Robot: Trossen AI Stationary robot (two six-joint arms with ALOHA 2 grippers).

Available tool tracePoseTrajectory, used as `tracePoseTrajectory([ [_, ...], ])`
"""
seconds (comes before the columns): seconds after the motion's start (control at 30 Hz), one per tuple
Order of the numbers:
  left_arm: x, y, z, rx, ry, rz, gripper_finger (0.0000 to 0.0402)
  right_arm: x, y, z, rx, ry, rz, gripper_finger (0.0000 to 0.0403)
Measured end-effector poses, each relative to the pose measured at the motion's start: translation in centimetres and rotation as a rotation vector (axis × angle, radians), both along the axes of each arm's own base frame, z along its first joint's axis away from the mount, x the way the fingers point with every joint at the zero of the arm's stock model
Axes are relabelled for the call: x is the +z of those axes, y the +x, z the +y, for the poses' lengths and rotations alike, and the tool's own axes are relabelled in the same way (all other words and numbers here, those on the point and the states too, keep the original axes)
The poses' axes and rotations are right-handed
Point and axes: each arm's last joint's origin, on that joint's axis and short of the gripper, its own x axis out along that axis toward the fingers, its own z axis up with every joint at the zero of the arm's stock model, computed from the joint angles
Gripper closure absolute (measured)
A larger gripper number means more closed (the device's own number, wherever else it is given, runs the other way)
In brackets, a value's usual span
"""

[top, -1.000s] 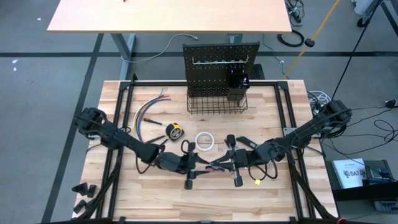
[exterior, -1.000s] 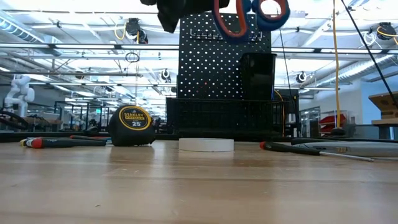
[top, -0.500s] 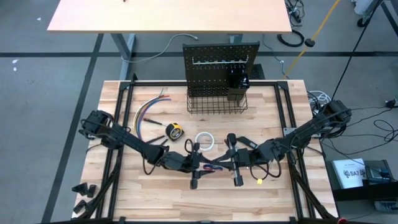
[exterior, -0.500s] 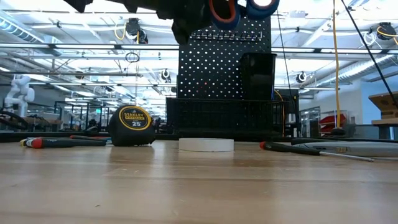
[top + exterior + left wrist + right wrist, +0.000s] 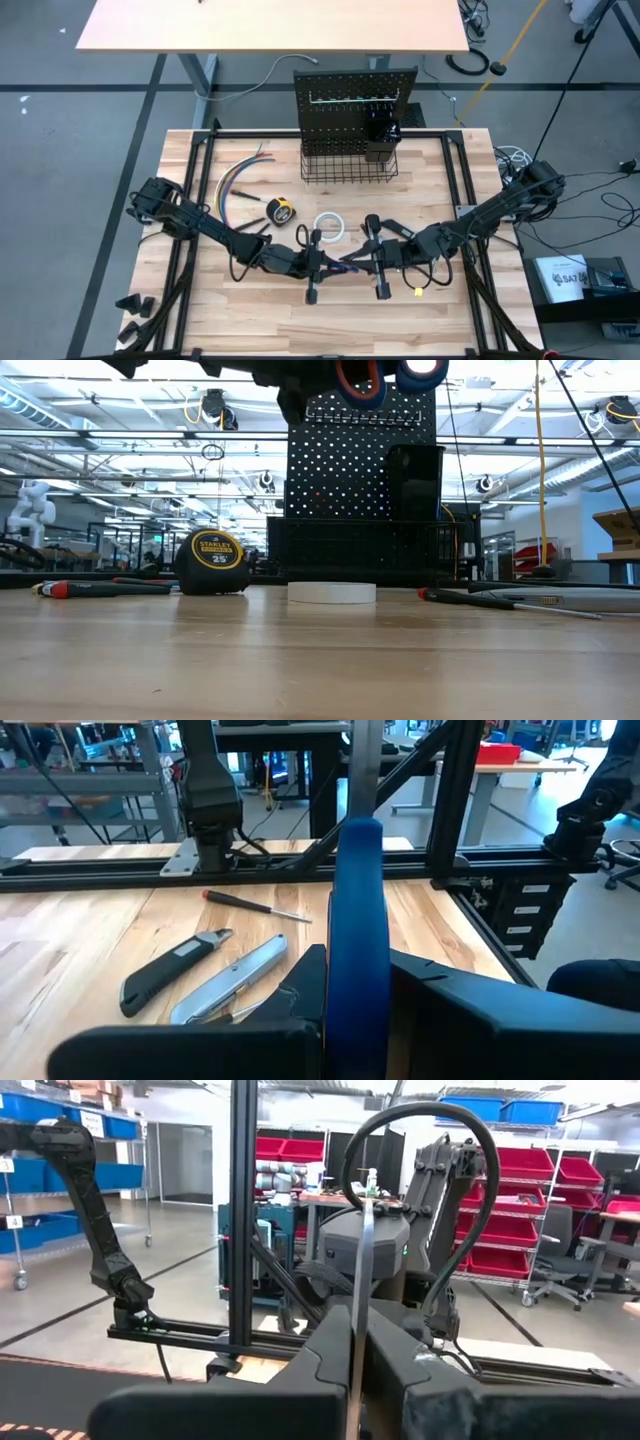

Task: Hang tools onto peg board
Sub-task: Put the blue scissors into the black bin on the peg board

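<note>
My left end effector (image 5: 328, 267) is clamped on the scissors (image 5: 347, 266) by the stiff blue handle. My right end effector (image 5: 366, 262) pinches their thin, slippery blade, six o'clock of the peg board (image 5: 340, 85).

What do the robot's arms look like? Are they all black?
Mostly, yes. The left arm and the right arm are dark, thin and jointed, with black cables looping along them. Each ends in a chunky black T-shaped part, the left gripper and the right gripper, with two flat dark fingers. No writing shows on them.
</note>
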Motion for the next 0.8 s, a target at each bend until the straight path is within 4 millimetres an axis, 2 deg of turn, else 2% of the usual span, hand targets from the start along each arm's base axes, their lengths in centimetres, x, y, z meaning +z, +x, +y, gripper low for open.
tracePoseTrajectory([
  [0.1, 0.0, 0.0, -0.1, 0.000, -0.001, 0.001, 0.0361, 0.0, 0.0, 0.0, -0.002, -0.041, -0.003, 0.0380],
  [0.2, 0.0, -0.1, -0.3, -0.006, -0.003, 0.004, 0.0361, -0.2, -0.1, 0.3, -0.001, -0.138, 0.001, 0.0343],
  [0.37, 0.1, -0.4, -0.7, -0.010, -0.052, 0.018, 0.0361, -0.2, -0.2, 0.4, -0.032, -0.326, -0.021, 0.0253],
  [0.6, 2.0, -2.1, -0.4, 0.034, -0.058, 0.094, 0.0361, 0.5, -1.0, -0.3, -0.233, -0.460, 0.040, 0.0130],
  [0.8, 3.7, -4.1, 0.7, 0.107, -0.045, 0.195, 0.0361, 1.6, -2.3, -0.4, -0.220, -0.495, 0.041, 0.0084],
])
